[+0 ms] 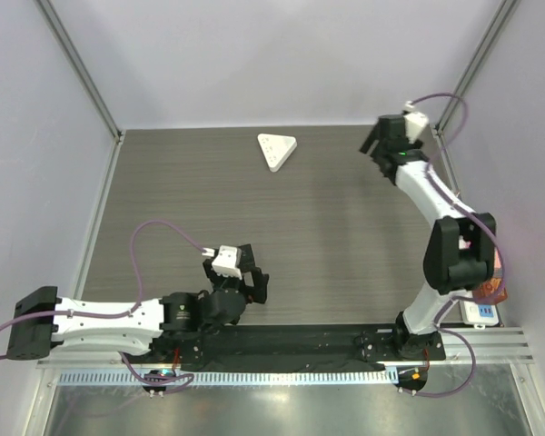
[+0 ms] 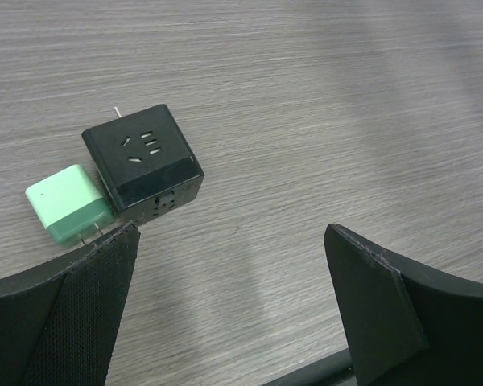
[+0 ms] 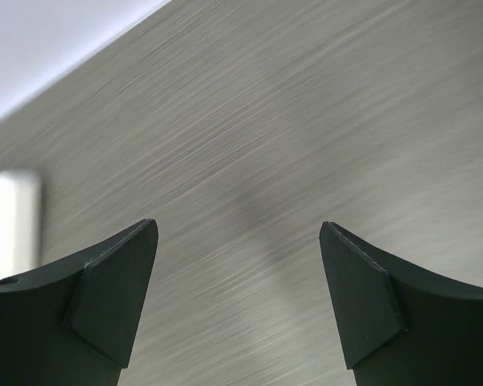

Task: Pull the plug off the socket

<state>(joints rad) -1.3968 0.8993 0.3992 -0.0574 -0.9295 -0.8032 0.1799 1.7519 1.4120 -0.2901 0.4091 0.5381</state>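
Gaping empty, left claw (image 2: pixel 232 235) and right claw (image 3: pixel 237 227); green plug (image 2: pixel 68 202) touches black socket (image 2: pixel 143 162)

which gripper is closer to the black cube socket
Left. The left gripper is close to the black cube socket, which lies just ahead of its open jaws in the wrist view. The right gripper is at the far right corner of the table, away from it.

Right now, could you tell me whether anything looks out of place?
Only mildly: the green plug lies loose beside the black socket cube, its pins bare and not seated in it. Nothing looks damaged or spilled.
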